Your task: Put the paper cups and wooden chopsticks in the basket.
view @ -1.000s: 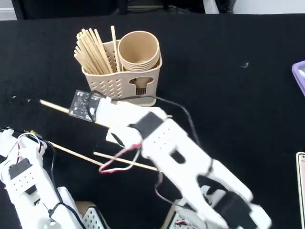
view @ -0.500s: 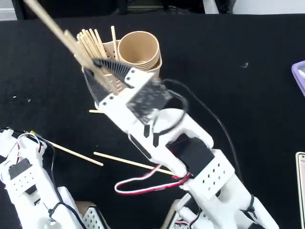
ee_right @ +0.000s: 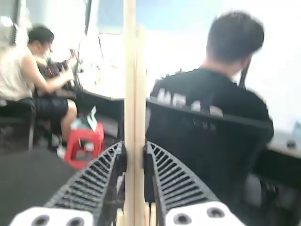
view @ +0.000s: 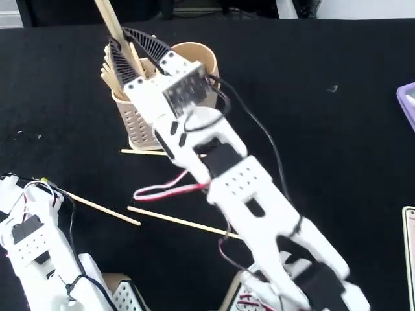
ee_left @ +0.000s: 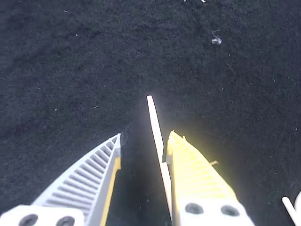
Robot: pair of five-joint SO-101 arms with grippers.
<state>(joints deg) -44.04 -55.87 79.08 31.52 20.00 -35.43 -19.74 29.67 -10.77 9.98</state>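
The right jaws are clamped on two wooden chopsticks [view: 109, 18], holding them nearly upright just above the basket [view: 133, 123] at the far side of the black worktop [view: 324, 149]. Paper cups [view: 206, 57] sit in one compartment and a bundle of chopsticks [view: 110, 74] in the other. Three loose chopsticks [view: 175, 221] lie on the worktop nearer the arms. The left jaws stand apart, low over the worktop, with a stray chopstick [ee_left: 157, 136] lying between them, close to the yellow one
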